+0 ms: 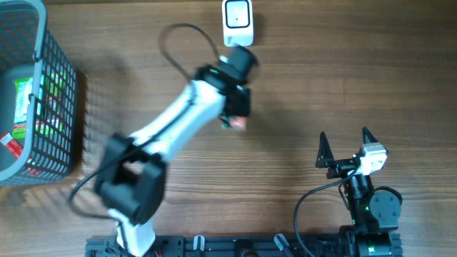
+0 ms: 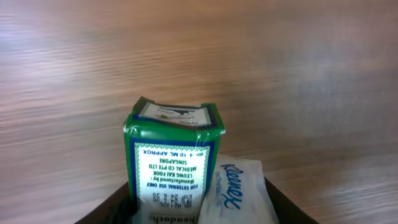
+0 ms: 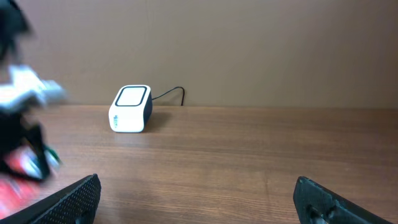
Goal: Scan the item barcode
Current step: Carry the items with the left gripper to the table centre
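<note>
Green printed card forms the small medicine carton (image 2: 169,158), which is held aloft in the left gripper (image 1: 234,118) over the middle of the worktop (image 1: 357,71), just short of the white barcode scanner (image 1: 237,20) set at the far edge. A Kleenex tissue packet (image 2: 237,193) is pressed against the carton's side, and both appear to be pinched together between the dark jaws seen at the bottom of the left wrist view.

The carton is judged light and fairly stiff, though its thin walls could be dented by a hard squeeze. Its glossy wrap, creased at the top corners, may be slippery. The soft packet beside it is likely to give and let the carton twist or slide. A hold across the broad faces, low on the body, is judged best, with the printed faces left clear. No barcode can be made out in these views.

The right gripper (image 1: 346,146) is parked by the near right corner, its jaws spread wide and empty. More packets are seen in the wire basket (image 1: 64,107) at the left edge.
</note>
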Available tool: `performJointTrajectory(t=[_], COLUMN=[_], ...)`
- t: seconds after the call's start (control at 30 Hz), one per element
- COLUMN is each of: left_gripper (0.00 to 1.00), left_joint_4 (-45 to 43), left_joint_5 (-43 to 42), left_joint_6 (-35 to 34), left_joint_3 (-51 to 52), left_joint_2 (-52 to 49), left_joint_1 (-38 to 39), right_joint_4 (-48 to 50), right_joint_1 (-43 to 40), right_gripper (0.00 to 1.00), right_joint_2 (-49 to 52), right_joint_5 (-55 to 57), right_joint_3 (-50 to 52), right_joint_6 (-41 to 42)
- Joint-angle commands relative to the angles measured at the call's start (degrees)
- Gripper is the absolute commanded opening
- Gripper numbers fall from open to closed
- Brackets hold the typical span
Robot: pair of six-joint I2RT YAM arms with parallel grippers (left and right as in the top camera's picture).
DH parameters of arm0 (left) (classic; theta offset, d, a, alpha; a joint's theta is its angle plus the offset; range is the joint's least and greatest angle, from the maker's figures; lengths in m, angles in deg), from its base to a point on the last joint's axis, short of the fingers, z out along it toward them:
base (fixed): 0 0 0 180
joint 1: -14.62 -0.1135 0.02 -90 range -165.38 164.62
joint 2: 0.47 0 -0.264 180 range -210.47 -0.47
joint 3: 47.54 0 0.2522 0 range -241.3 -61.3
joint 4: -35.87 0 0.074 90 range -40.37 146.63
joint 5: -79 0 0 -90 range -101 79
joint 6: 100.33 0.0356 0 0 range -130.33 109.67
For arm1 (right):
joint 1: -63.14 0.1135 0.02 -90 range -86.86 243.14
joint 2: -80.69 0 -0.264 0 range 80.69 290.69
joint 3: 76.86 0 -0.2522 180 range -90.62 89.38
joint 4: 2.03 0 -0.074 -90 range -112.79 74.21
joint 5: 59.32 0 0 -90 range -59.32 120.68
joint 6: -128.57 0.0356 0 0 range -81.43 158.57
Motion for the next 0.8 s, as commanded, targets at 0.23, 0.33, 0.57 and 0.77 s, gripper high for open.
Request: performJointTrajectory(t=[0.23, 0.33, 0.57, 0.77], left_gripper=[0.66, 0.83, 0.87, 0.8], left_joint_4=[-5.7, -5.7, -5.6, -0.5], left_joint_5=[-1.7, -1.7, -1.7, -1.5], left_joint_6=[-7.6, -7.6, -6.7, -1.1], left_joint_3=[0.2, 0.2, -1.7, -10.1], left_joint_2=[-9.5, -9.5, -7.6, -0.3], left_joint_1=[4.7, 4.7, 4.0, -1.3], right_joint_4=[0.3, 0.3, 0.3, 0.3], right_joint_1=[-0.3, -0.3, -0.3, -0.3], right_gripper=[1.0, 1.0, 1.0, 1.0], right_joint_2=[-0.3, -0.3, -0.3, -0.3], right_joint_5=[-0.9, -0.9, -0.9, -0.9], right_joint_3=[0.0, 0.0, 0.0, 0.0], right_joint_6=[-0.5, -0.5, -0.5, -0.5])
